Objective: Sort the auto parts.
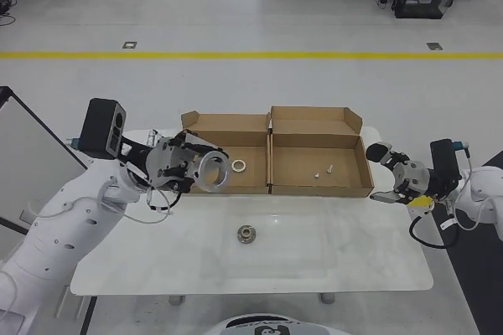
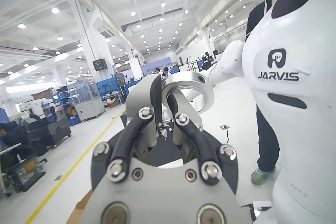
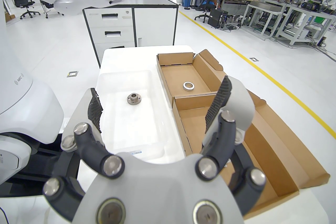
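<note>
Left gripper (image 1: 193, 163) held ring (image 1: 224, 170) clamped over left box's (image 1: 253, 181) near-left corner. Best: clear wall, lower flat, then release. Right gripper (image 1: 381, 175) stood fingers apart.

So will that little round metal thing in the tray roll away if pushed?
Probably not: the metal hub lies flat on its wide flange in the white tray, so it would likely slide. It looks like solid metal, so probably stiff and heavy for its size. Its shiny surface may be slippery to grip.
</note>
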